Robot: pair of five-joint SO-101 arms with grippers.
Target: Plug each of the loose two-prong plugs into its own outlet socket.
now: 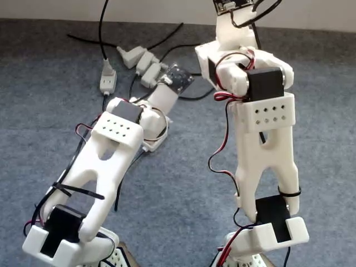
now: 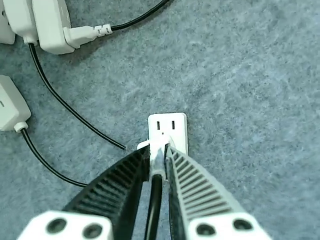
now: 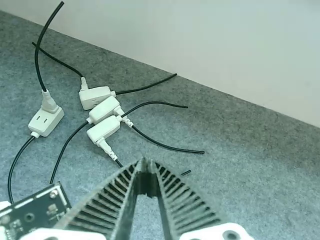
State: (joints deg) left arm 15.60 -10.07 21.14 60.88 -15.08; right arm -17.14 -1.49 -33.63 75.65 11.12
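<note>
Grey, felt-like matting (image 1: 183, 183) covered the table, with a pale wall (image 3: 225, 40) along its far edge. Black cords (image 3: 150, 142) lay in loops across the matting around the sockets, and one cord (image 2: 65, 107) ran close past the left gripper (image 2: 156, 149). The dark circuit board (image 3: 35, 207) on the left arm's wrist stood between the right wrist camera and the ground beneath it.

In the right wrist view four white socket blocks could be counted. Three (image 3: 104, 111) were huddled side by side, touching, and a fourth (image 3: 46, 121) lay a little apart with a white plug (image 3: 47, 102) joined to its far end. The left wrist view showed four white blocks at its edge, three (image 2: 45, 22) together and one (image 2: 10, 105) apart.

The left gripper was clamped on one white two-prong plug (image 2: 158, 159), whose black lead (image 2: 155, 200) ran back between the ribbed fingers (image 2: 190, 185). That plug sat right at the near edge of a separate socket block (image 2: 167, 127), whose two slots showed uncovered. Whether its prongs had entered anything could not be told.

The right gripper (image 3: 145, 172) hung well above the matting, its fingers pressed together with nothing between them. In the high view the left arm (image 1: 111, 150) stretched low toward the blocks, and the right arm (image 1: 261, 128) stood upright beside it.
</note>
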